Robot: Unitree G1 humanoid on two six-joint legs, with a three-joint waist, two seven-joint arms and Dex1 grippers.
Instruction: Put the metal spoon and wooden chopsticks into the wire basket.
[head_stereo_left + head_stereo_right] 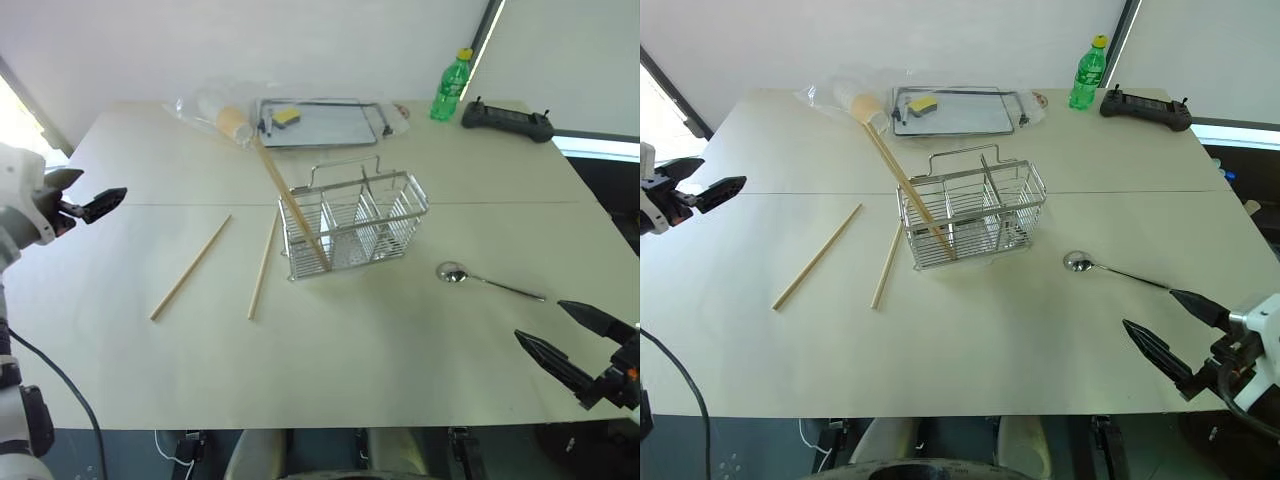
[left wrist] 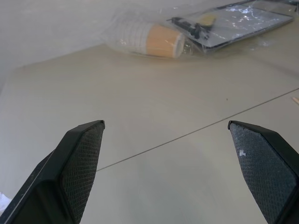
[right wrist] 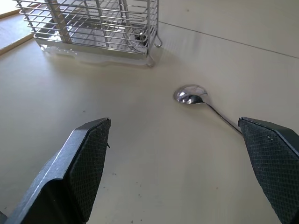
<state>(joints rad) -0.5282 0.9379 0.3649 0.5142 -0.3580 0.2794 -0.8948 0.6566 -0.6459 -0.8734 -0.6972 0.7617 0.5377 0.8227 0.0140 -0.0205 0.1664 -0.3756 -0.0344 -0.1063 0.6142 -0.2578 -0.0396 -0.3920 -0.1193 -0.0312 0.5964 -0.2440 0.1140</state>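
The wire basket [image 1: 355,225] stands mid-table with two wooden chopsticks [image 1: 285,195] leaning in its left end, tips sticking out toward the back left. Two more chopsticks lie flat on the table to its left, one [image 1: 190,267] farther out and one [image 1: 263,265] close to the basket. The metal spoon [image 1: 490,283] lies to the basket's right, bowl toward the basket. My right gripper [image 1: 540,320] hovers open just in front of the spoon [image 3: 190,94], holding nothing. My left gripper [image 1: 100,185] is open and empty at the far left, raised above the table.
At the back sit a flat metal tray [image 1: 320,125] holding a yellow sponge, a plastic bag of paper cups [image 1: 225,115], a green bottle [image 1: 450,88] and a black controller [image 1: 505,120]. The table's front edge runs close below my right gripper.
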